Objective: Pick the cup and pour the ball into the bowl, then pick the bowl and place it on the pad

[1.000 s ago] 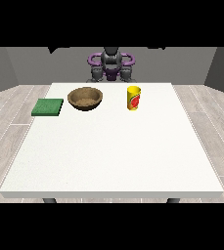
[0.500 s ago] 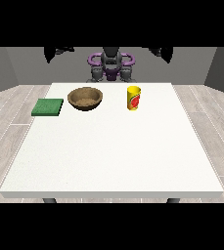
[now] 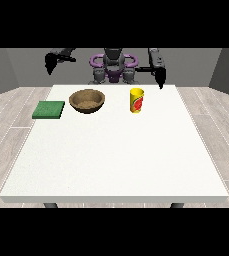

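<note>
A yellow cup [image 3: 137,100] with a red mark stands upright on the white table [image 3: 116,155], right of centre near the far edge. No ball shows from here. A brown bowl [image 3: 87,100] sits to the cup's left. Further left, at the table's edge, lies a flat green pad [image 3: 49,109]. The hand at the view's right [image 3: 159,74] hangs behind and above the cup, to its right, with fingers pointing straight down and holding nothing. The hand at the view's left [image 3: 50,63] hovers high beyond the table's far left corner, fingers hanging down, also holding nothing.
The robot's torso [image 3: 113,67] stands behind the far edge of the table. Grey wood flooring surrounds the table on all sides.
Both arms have swung out from the body and come down into view: one hand now hangs behind the cup, the other beyond the far left corner. Cup, bowl and pad have not moved.
</note>
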{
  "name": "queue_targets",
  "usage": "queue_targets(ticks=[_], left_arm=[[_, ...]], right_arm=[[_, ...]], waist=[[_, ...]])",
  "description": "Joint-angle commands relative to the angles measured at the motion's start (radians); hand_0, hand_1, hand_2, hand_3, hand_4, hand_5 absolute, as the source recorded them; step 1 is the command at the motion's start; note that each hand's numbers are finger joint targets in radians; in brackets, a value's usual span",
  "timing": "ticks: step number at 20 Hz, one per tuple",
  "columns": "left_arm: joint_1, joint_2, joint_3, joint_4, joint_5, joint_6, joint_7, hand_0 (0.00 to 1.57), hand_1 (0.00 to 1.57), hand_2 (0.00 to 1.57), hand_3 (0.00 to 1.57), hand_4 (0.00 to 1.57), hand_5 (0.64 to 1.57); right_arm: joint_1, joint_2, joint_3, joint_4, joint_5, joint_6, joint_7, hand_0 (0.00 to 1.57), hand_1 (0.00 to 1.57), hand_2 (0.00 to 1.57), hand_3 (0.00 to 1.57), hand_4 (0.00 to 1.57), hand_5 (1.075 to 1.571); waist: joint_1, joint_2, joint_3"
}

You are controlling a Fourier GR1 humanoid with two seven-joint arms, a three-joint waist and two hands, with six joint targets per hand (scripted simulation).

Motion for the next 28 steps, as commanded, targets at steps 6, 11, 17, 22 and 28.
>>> queue_targets(ticks=[6, 11, 17, 22, 28], left_arm=[[-0.118, -0.089, 0.010, 0.293, -0.068, 0.122, -0.300, 0.00, 0.00, 0.00, 0.00, 0.00, 1.530], [-0.209, -0.045, 0.051, 0.491, -0.058, 0.115, -0.363, 0.00, 0.00, 0.00, 0.00, 0.00, 1.518], [-0.266, -0.077, 0.045, 0.604, -0.082, 0.167, -0.481, 0.00, 0.00, 0.00, 0.00, 0.00, 1.521], [-0.296, -0.004, 0.110, 0.751, -0.036, 0.103, -0.571, 0.00, 0.00, 0.00, 0.00, 0.00, 1.526], [-0.277, -0.018, 0.048, 0.742, -0.174, 0.360, -0.605, 1.29, 1.29, 1.57, 1.57, 1.40, 1.268]], right_arm=[[-0.081, -0.043, -0.042, 0.073, -0.028, 0.056, -0.084, 0.00, 0.00, 0.00, 0.00, 0.00, 1.570], [-0.021, -0.015, -0.006, 0.091, 0.019, 0.072, -0.148, 0.00, 0.00, 0.00, 0.00, 0.00, 1.570], [-0.131, -0.067, -0.065, 0.168, -0.026, 0.082, -0.135, 0.00, 0.00, 0.00, 0.00, 0.00, 1.571], [-0.049, -0.032, -0.008, 0.084, 0.001, 0.097, -0.147, 0.00, 0.00, 0.00, 0.00, 0.00, 1.571], [-0.097, -0.098, -0.071, 0.154, -0.038, 0.135, -0.163, 0.00, 0.00, 0.00, 0.00, 0.00, 1.570]], waist=[[-0.050, 0.129, 0.0001], [-0.063, 0.102, 0.0001], [-0.050, 0.162, 0.0000], [-0.097, 0.164, -0.0004], [-0.126, 0.179, 0.0007]])
